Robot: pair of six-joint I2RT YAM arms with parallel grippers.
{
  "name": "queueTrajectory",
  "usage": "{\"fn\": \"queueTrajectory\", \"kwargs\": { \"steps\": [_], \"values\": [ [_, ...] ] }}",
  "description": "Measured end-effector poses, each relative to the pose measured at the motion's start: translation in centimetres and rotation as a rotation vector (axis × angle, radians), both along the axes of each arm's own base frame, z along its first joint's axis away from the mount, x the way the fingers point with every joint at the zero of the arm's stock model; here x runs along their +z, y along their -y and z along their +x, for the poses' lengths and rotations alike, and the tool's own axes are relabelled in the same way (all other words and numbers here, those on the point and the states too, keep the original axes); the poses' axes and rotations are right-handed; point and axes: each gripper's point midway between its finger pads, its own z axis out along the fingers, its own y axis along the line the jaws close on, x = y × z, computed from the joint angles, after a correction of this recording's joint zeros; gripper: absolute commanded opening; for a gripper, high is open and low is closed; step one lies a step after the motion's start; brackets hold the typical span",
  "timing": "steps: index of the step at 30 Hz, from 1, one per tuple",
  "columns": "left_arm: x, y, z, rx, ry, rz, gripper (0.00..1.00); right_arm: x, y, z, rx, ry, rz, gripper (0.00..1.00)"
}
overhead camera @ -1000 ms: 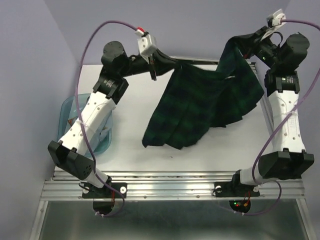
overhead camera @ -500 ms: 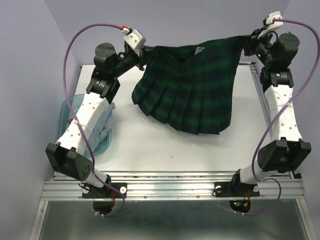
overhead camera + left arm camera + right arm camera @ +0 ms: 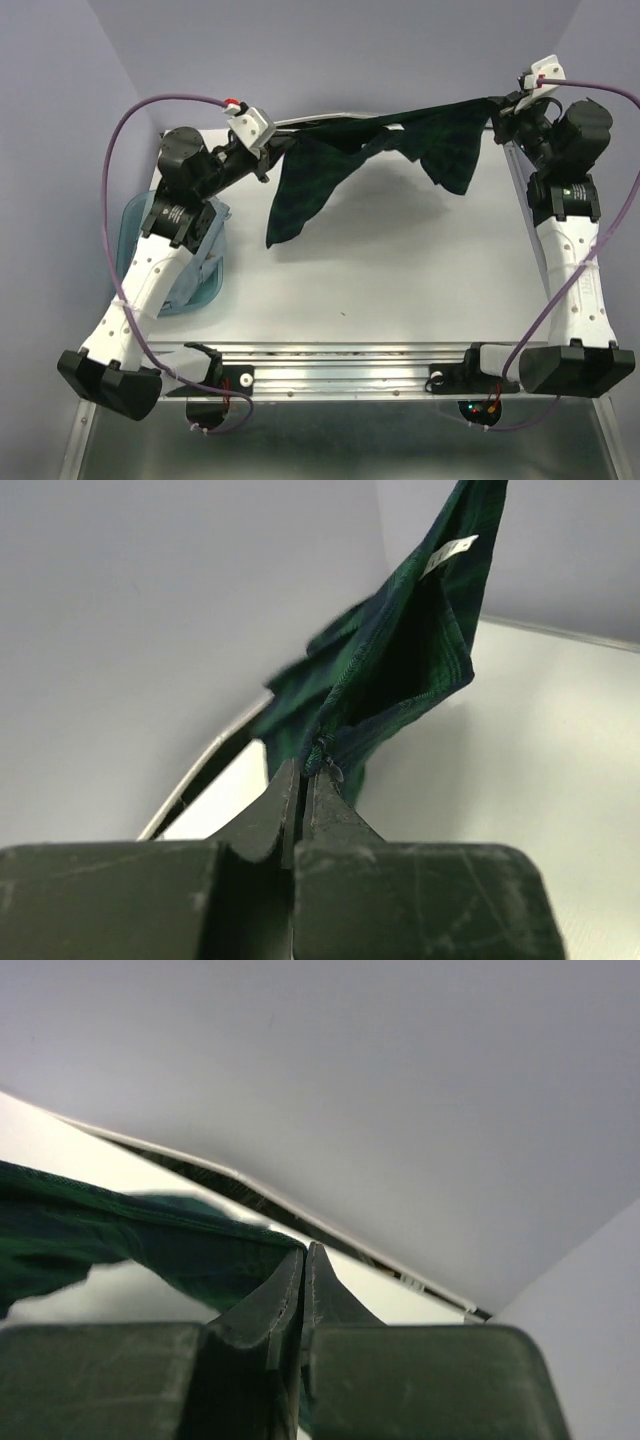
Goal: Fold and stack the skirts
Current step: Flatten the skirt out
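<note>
At 9 o'clock on the table [image 3: 400,280], top view: a translucent blue tub [image 3: 132,225] sits at the left edge, partly under my left arm. Pale grey-blue cloth [image 3: 205,265] lies crumpled in it; I cannot make out its details.

Toward 11 o'clock: my left gripper [image 3: 275,150] hangs above the far left corner. In the left wrist view my fingers [image 3: 265,815] are pressed together with no gap showing, and a corner of the tartan skirt [image 3: 310,185] is pinched at the tips. The cloth rises from the tips toward 1 o'clock. A small white label [image 3: 450,548] shows on it near the top of that frame.

From 11 to 1 o'clock: the skirt is strung between both grippers along the far edge, its upper edge pulled nearly straight. One long panel hangs from the left end toward 6 o'clock and narrows to a point. A shorter flap with a jagged hem hangs nearer the right end. I cannot tell whether the lowest point touches the tabletop.

At 1 o'clock: my right gripper [image 3: 497,105] hangs above the far right corner. In the right wrist view its fingers [image 3: 335,1305] meet tip to tip, clamping the skirt's other end. The cloth runs off toward 9 o'clock, blurred.
</note>
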Motion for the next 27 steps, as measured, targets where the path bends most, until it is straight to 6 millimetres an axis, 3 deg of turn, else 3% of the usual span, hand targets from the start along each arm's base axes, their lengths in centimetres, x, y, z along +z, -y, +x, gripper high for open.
{"fn": "queueTrajectory", "kwargs": {
  "steps": [3,6,12,15,20,24,27],
  "values": [
    [2.5,-0.5,-2.5,-0.023,0.069,-0.023,0.0,2.4,-0.4,-2.0,0.006,0.072,-0.028,0.01],
    [3.3,-0.6,-3.4,-0.037,0.091,-0.03,0.0,3.4,-0.5,-2.7,0.007,0.104,-0.042,0.01],
    [0.9,0.1,-1.6,-0.044,0.011,0.004,0.0,0.8,0.0,-0.1,-0.006,0.044,-0.063,0.01],
    [-1.6,0.8,0.4,-0.044,-0.04,0.042,0.0,-1.8,0.4,2.1,-0.017,-0.02,-0.066,0.01],
    [-5.1,2.0,5.7,-0.038,-0.11,0.105,0.0,-6.8,1.5,6.4,-0.049,-0.137,-0.048,0.01],
    [-4.7,2.9,11.5,-0.024,-0.083,0.112,0.0,-8.5,2.4,12.4,-0.085,-0.185,0.008,0.01],
    [-2.1,2.8,16.5,0.003,-0.005,0.085,0.0,-7.5,2.6,15.4,-0.094,-0.171,0.051,0.01]
  ]
}}
